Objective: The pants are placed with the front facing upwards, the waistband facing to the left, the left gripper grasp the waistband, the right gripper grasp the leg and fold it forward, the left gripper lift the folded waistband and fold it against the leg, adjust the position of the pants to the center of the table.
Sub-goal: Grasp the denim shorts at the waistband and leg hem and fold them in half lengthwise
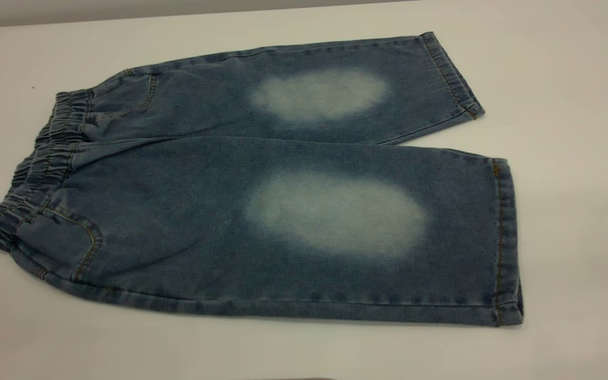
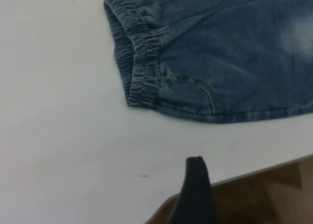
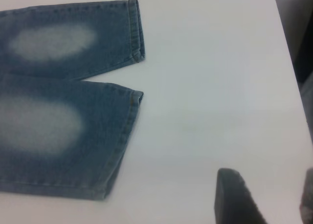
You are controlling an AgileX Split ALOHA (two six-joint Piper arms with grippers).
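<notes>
Nearest the exterior camera: bare front strip of the large smooth white tabletop (image 1: 573,211); plain, far wider than the garment on it.

Small wide-legged blue denim pants (image 1: 188,227) lie flat and unfolded on the tabletop, front up; legs run to the right, near leg and far leg side by side, parting slightly toward the hems; each leg carries a pale faded oval knee patch; tan stitching along hems and a curved pocket seam at the near hip.

Gathered, crinkled elastic denim waistband (image 1: 40,169) forms the left end of the pants; it rests on the tabletop, nothing touching it.

Left pincer (image 2: 195,185), matte black: only one dark finger shows in the left wrist view, over the tabletop's near edge, apart from the waistband (image 2: 139,62) corner and holding nothing; whether its fingers are apart or together, cannot tell.

Right pincer (image 3: 271,199), matte black: one wedge-shaped finger (image 3: 234,199) and a sliver of the second at the picture's edge, with white tabletop showing between them, so the fingers stand apart; it hangs over bare tabletop, clear of the leg hems, holding nothing.
</notes>
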